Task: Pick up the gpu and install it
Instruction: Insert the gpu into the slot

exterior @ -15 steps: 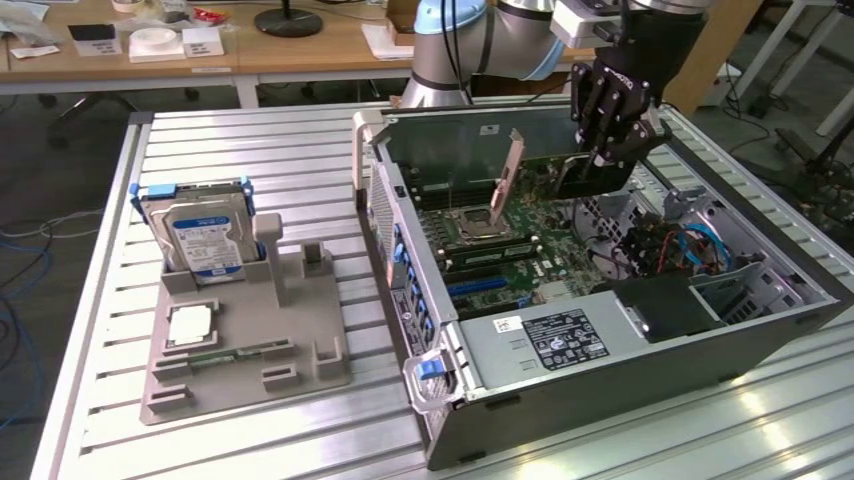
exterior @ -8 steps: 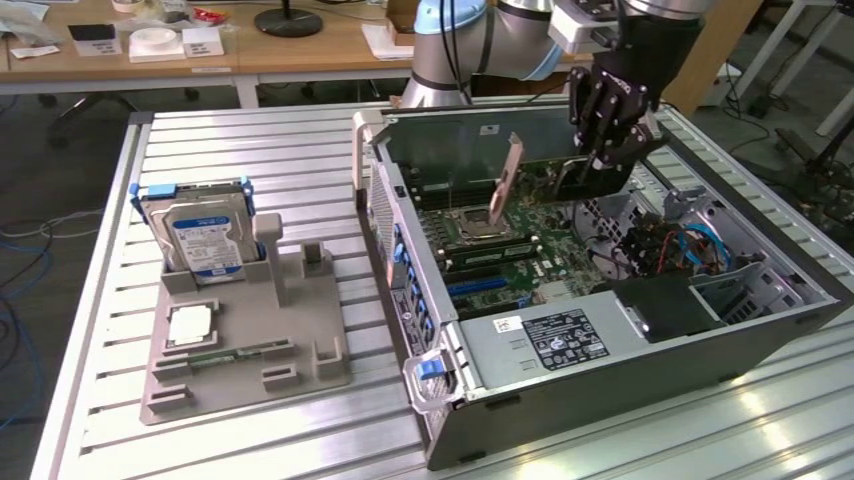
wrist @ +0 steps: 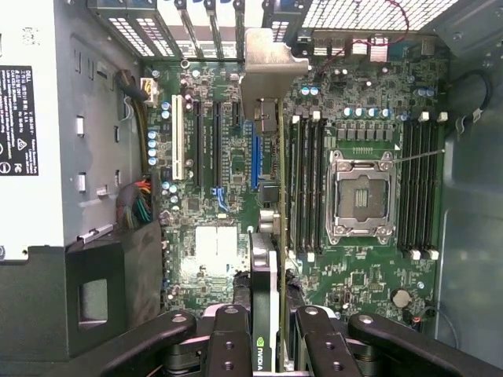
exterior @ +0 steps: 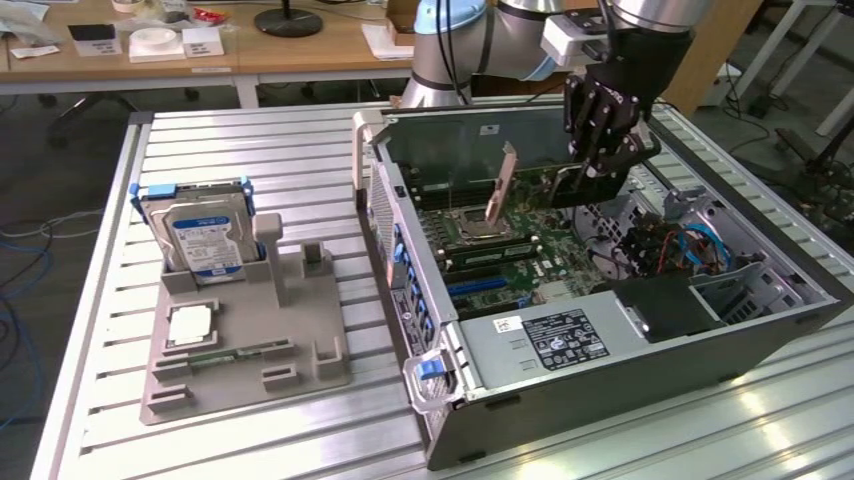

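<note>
**Slatted table (exterior: 267, 150): gpu (exterior: 541, 183) gripped above the open case (exterior: 667, 385)**

On the exterior view's left, a hard drive (exterior: 203, 240) stands in a grey holder (exterior: 247, 350). Rightward, inside the case, the gripper (exterior: 607, 150) clamps the gpu edge-on over the motherboard (exterior: 534, 250). The wrist view adds the card's logo (wrist: 260, 351) between the fingers (wrist: 229, 342) and its silver bracket (wrist: 263, 67) at the far end.

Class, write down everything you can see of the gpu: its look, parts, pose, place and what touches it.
The gpu is a thin flat card, dark-faced with a green logo and board edge, a silver metal bracket at one end. It stands on edge, its other end clamped in the gripper, over the motherboard inside the open computer case. Nothing else visibly touches it.
</note>
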Tool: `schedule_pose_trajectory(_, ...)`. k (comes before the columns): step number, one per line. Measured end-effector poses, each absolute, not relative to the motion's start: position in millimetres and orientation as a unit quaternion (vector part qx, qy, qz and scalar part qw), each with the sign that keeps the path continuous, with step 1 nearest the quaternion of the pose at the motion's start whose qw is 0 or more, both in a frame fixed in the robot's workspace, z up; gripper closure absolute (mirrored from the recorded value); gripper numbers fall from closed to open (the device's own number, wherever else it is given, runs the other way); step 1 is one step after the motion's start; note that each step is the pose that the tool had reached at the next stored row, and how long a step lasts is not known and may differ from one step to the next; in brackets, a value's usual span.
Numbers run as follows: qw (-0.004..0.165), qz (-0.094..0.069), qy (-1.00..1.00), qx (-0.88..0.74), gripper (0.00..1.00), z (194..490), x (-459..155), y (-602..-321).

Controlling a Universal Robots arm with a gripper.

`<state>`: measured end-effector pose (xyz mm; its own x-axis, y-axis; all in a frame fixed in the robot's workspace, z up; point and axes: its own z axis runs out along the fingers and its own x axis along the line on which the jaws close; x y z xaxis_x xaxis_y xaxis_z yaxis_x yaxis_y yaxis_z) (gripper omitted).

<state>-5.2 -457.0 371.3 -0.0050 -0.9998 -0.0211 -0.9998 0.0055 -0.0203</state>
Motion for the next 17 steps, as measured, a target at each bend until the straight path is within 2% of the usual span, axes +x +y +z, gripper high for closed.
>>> schedule_pose_trajectory(17, 0.015, 0.000, 0.709, -0.705, 0.73, 369.0, -8.9, -457.0)
